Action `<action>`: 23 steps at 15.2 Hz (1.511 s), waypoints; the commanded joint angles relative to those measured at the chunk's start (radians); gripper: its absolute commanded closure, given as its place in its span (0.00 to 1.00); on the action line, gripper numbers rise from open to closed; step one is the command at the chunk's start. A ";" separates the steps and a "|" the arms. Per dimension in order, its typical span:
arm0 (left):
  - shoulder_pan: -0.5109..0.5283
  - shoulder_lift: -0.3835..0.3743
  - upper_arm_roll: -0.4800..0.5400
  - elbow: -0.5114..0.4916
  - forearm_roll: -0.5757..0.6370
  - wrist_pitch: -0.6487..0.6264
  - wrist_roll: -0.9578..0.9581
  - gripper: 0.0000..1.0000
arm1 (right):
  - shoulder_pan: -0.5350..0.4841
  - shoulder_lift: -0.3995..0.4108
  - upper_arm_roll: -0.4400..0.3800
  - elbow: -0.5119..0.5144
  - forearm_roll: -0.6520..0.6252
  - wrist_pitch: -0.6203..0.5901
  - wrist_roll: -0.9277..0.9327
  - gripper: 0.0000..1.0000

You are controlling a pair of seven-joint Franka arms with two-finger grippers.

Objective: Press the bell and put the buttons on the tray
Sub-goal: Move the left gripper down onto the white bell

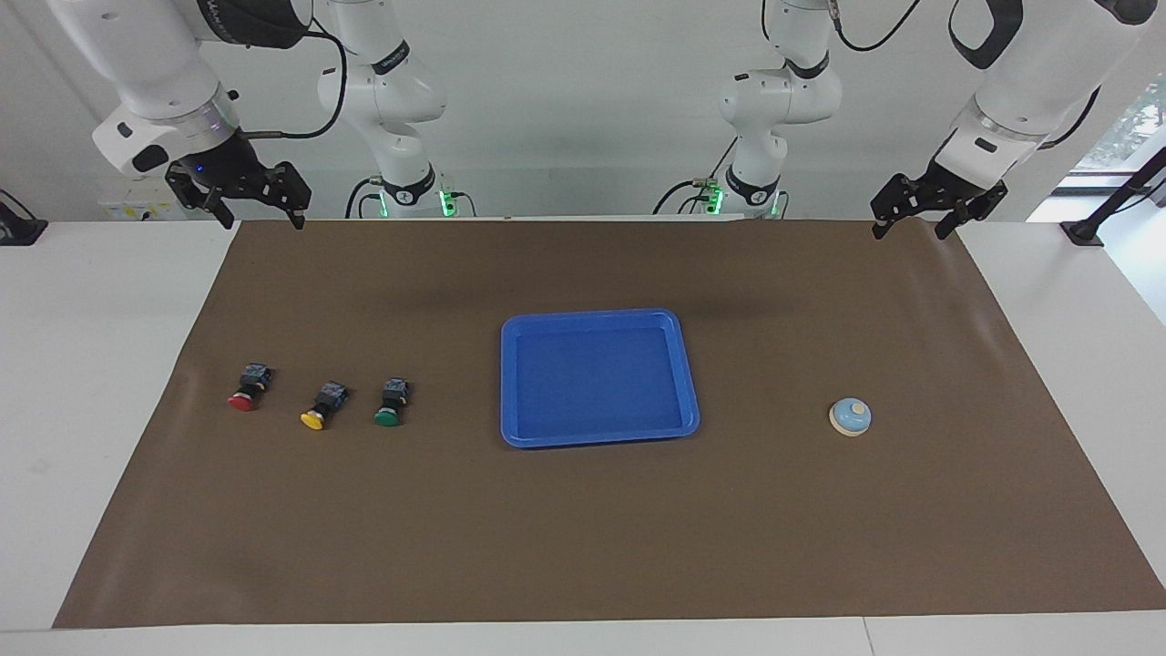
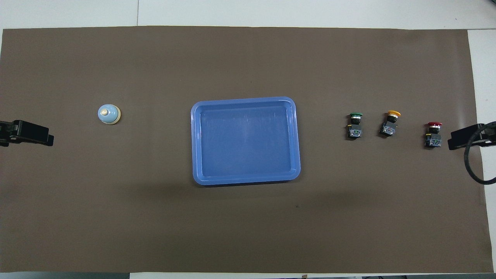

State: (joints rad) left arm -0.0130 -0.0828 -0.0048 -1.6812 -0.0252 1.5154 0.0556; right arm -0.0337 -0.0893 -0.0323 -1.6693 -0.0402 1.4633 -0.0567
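The tray (image 1: 515, 383) sat mid-mat (image 1: 583, 547). The bell (image 1: 850, 416) stood toward my left arm's end, well apart from it. Three buttons (image 1: 325, 404) lay in a row toward my right arm's end, seemingly on their sides.

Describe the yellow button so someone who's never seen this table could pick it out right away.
Start at the blue tray in the middle of the brown mat, then look toward the right arm's end of the table, where three push-button switches lie in a row. The yellow button is the middle one, between the green button beside the tray and the red button; only its round cap is yellow.
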 commanded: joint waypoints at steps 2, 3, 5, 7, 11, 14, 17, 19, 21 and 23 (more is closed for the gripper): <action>-0.004 -0.014 0.003 -0.006 -0.001 -0.011 0.006 0.00 | -0.011 0.000 0.008 0.006 -0.007 -0.006 -0.028 0.00; -0.004 -0.012 0.003 -0.006 -0.001 -0.006 0.003 0.00 | -0.011 0.002 0.008 0.006 -0.007 -0.006 -0.028 0.00; -0.005 -0.014 0.003 -0.008 -0.001 0.000 0.000 0.00 | -0.011 0.002 0.008 0.006 -0.007 -0.006 -0.028 0.00; 0.002 -0.017 0.003 -0.017 -0.001 0.017 0.007 0.00 | -0.011 0.002 0.008 0.006 -0.007 -0.006 -0.028 0.00; 0.030 -0.023 0.011 -0.093 -0.004 0.161 0.012 1.00 | -0.011 0.002 0.008 0.006 -0.007 -0.006 -0.028 0.00; 0.041 0.043 0.011 -0.127 -0.009 0.299 0.000 1.00 | -0.011 0.002 0.008 0.006 -0.007 -0.006 -0.026 0.00; 0.034 0.156 0.011 -0.121 -0.009 0.419 -0.006 1.00 | -0.011 0.002 0.008 0.006 -0.007 -0.006 -0.026 0.00; 0.016 0.240 0.011 -0.095 -0.009 0.475 -0.017 1.00 | -0.011 0.002 0.008 0.006 -0.007 -0.006 -0.026 0.00; 0.004 0.281 0.011 -0.095 -0.009 0.528 -0.048 1.00 | -0.011 0.002 0.008 0.006 -0.007 -0.006 -0.026 0.00; 0.001 0.317 0.011 -0.100 -0.009 0.571 -0.053 1.00 | -0.011 0.002 0.008 0.006 -0.007 -0.006 -0.026 0.00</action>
State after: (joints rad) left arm 0.0005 0.1991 -0.0036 -1.7995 -0.0253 2.0507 0.0200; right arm -0.0337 -0.0893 -0.0323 -1.6693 -0.0402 1.4633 -0.0567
